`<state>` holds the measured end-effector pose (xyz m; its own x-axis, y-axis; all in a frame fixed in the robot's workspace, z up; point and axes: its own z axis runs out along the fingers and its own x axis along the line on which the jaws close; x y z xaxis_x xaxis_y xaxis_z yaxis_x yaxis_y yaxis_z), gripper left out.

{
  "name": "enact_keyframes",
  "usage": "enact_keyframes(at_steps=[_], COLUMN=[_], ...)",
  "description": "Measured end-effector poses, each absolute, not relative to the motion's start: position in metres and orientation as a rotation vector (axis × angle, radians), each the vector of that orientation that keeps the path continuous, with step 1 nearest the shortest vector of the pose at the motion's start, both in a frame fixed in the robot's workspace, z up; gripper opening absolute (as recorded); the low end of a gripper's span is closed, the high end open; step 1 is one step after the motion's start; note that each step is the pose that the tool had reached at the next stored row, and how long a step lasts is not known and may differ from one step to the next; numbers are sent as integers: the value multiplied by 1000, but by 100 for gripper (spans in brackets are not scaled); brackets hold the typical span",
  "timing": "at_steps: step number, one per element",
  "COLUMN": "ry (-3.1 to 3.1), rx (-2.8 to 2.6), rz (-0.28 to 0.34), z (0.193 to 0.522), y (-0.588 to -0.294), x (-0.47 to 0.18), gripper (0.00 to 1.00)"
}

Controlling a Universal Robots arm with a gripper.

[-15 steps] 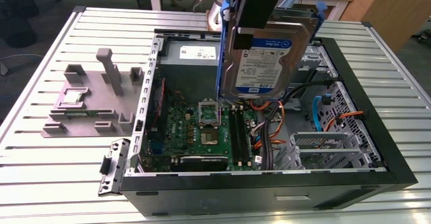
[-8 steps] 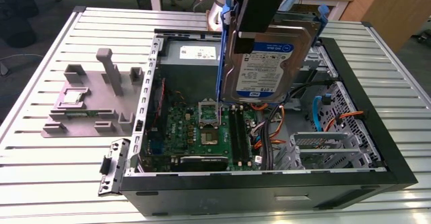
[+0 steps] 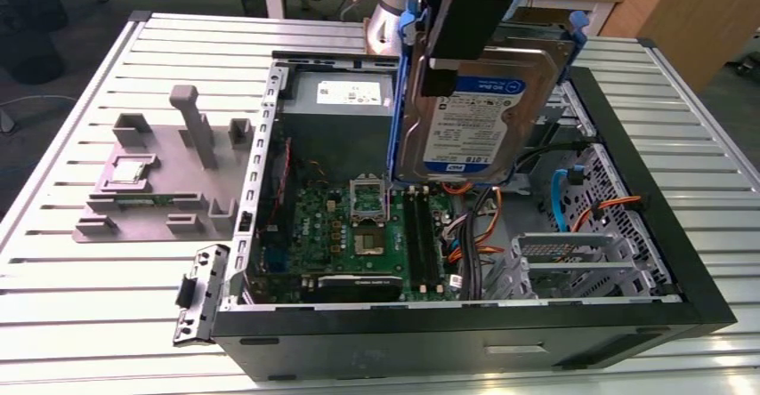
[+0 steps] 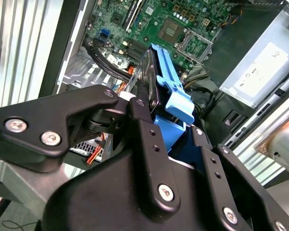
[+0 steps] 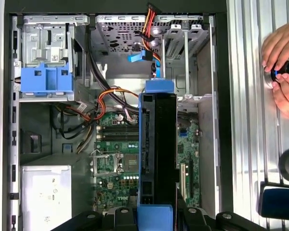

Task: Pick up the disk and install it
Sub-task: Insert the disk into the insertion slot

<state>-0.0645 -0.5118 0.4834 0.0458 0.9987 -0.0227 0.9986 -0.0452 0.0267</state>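
Note:
The disk (image 3: 475,115), a silver hard drive with a white-and-blue label in a blue carrier rail, hangs upright above the open computer case (image 3: 475,324). My gripper (image 3: 457,17) is shut on its upper end. In the first wrist view the disk (image 5: 159,154) appears edge-on over the motherboard (image 5: 115,159), with the gripper (image 5: 155,214) clamped on both sides. In the second wrist view the black fingers (image 4: 142,125) press against the disk (image 4: 166,91) by its blue tab. The disk touches nothing in the case.
A metal drive cage (image 3: 570,257) sits at the case's front on the exterior view's right. Another bay holds a blue bracket (image 5: 45,79). Loose cables (image 5: 106,98) cross the middle. A grey fixture (image 3: 155,190) lies beside the case. A person's hands (image 5: 284,62) rest on the table.

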Motion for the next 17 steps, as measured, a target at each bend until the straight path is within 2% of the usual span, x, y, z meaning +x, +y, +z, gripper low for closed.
enact_keyframes(at_steps=[6,17], ry=[2146,2146], rx=[2246,2246], rz=[3,3], z=[483,481], y=[-513,-536], x=[-60,-59], gripper=[37,37])
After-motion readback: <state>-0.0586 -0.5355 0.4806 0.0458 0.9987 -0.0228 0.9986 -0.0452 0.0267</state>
